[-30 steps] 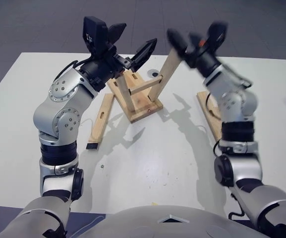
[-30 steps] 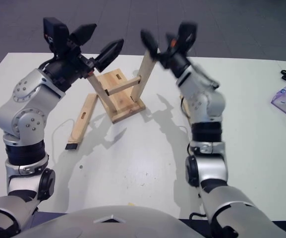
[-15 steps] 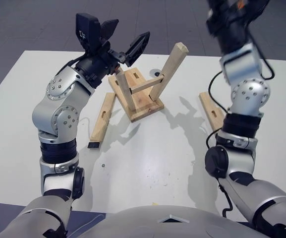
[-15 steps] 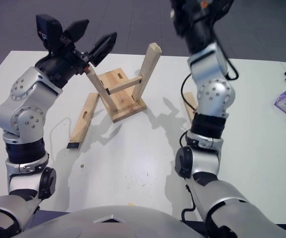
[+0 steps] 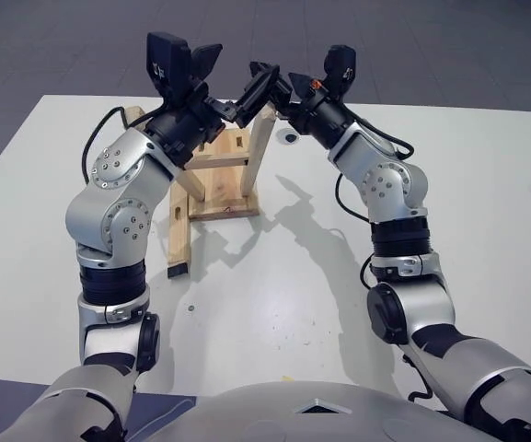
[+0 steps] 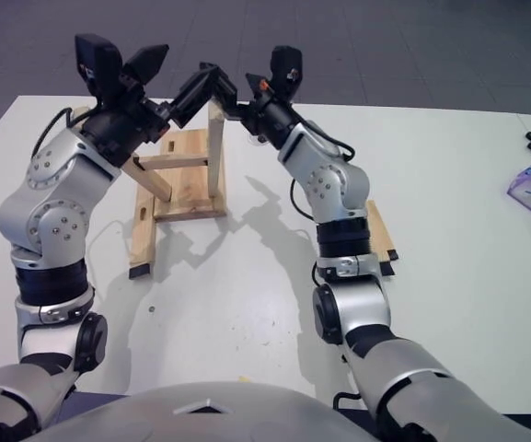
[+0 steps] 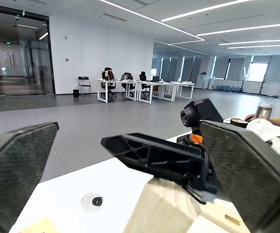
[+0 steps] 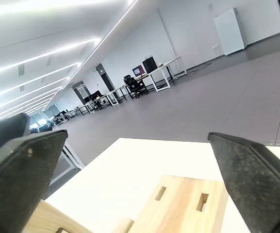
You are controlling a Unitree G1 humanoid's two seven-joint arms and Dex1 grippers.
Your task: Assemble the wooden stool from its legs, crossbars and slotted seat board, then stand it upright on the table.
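Inspection finding: the pale wooden slotted seat board (image 6: 188, 198) is lying face down on the white table (image 5: 283, 304), carrying 2 square wooden legs (image 5: 258, 147) joined by 1 wooden crossbar (image 5: 217, 161). 1 loose slotted wooden length (image 5: 180, 238) is lying just beside the board, and a 2nd loose length (image 6: 378, 235) is lying well apart, by the right arm. Assembly is judged about half done, with fitting these pieces and uprighting outstanding. The left gripper (image 5: 228, 78) and right gripper (image 5: 279, 87) are hanging released at the leg tops, grasping nothing.
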